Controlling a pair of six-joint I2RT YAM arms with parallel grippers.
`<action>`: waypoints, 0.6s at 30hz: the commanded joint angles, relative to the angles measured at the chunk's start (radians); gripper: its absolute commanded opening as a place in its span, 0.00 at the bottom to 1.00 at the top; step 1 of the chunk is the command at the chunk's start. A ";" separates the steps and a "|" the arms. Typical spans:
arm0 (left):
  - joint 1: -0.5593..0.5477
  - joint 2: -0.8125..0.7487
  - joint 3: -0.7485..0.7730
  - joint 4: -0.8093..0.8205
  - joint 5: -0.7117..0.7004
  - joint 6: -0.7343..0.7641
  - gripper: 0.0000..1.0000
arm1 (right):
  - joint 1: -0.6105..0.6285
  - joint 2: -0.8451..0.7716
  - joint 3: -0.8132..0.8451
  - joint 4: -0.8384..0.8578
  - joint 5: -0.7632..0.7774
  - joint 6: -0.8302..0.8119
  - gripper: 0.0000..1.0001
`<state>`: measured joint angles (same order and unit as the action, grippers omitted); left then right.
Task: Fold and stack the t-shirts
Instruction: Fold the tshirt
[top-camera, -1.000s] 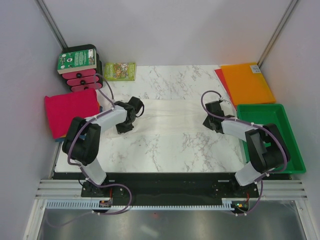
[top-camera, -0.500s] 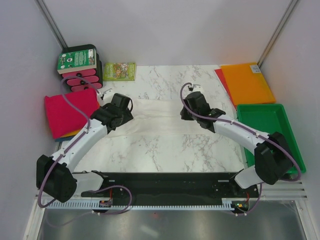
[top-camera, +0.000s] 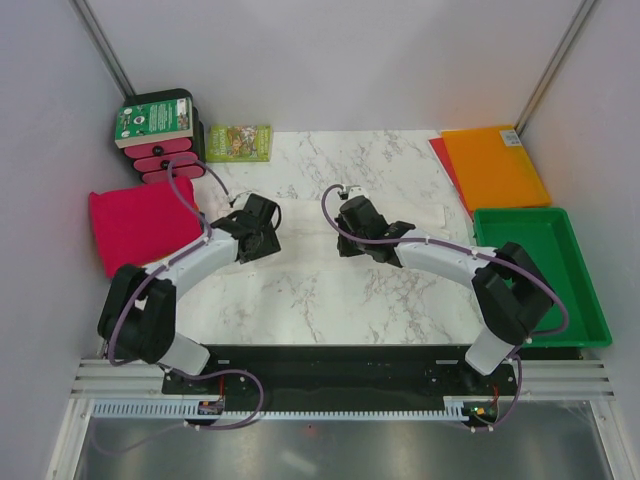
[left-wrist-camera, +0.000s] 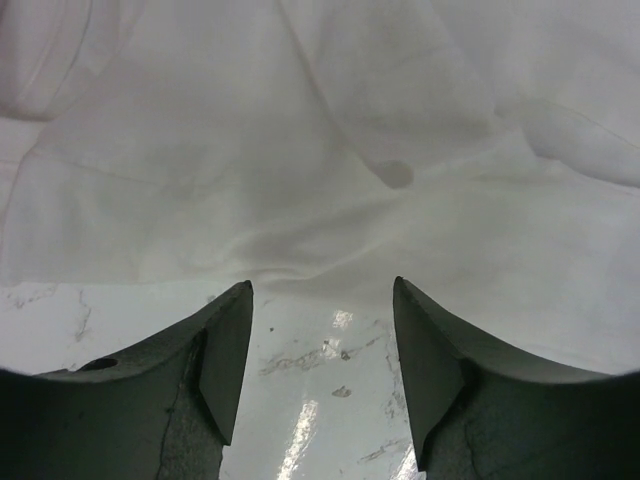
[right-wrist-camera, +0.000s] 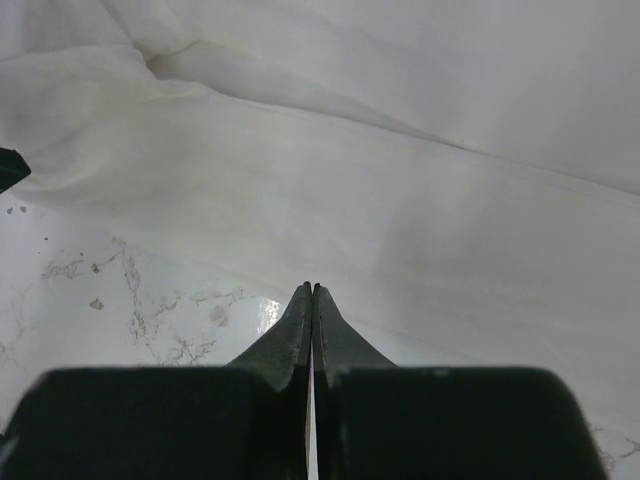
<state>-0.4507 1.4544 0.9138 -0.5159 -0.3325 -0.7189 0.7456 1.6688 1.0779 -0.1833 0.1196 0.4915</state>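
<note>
The thin white t-shirt (top-camera: 305, 222) lies flat and wrinkled across the middle of the marble table. It fills the upper part of the left wrist view (left-wrist-camera: 300, 150) and of the right wrist view (right-wrist-camera: 400, 180). My left gripper (top-camera: 270, 238) is open and empty at the shirt's left edge, with its jaws (left-wrist-camera: 322, 300) over bare marble just short of the hem. My right gripper (top-camera: 348, 222) is over the middle of the shirt. Its jaws (right-wrist-camera: 312, 290) are pressed shut, tips at the cloth's edge, and I see no cloth between them. A folded magenta-pink shirt (top-camera: 140, 222) tops the pile at the left.
A green plastic tray (top-camera: 545, 275) stands at the right edge, with the flat orange sheet (top-camera: 495, 165) behind it. A green booklet (top-camera: 238, 142) and a stack of boxes (top-camera: 158, 135) are at the back left. Walls close in on both sides.
My right gripper has swept left from the shirt's right end to its middle. My left gripper stayed near the shirt's left edge.
</note>
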 joint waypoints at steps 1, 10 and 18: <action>0.010 0.073 0.129 0.088 0.013 0.052 0.58 | 0.009 -0.047 0.022 -0.005 0.061 -0.031 0.00; 0.023 0.205 0.178 0.068 0.036 0.033 0.04 | 0.009 -0.069 -0.010 -0.016 0.097 -0.059 0.00; 0.023 0.192 0.152 0.062 0.046 0.018 0.02 | 0.009 -0.049 -0.015 0.001 0.100 -0.064 0.00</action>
<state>-0.4328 1.6650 1.0679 -0.4637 -0.3023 -0.6891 0.7494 1.6287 1.0718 -0.2024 0.1993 0.4400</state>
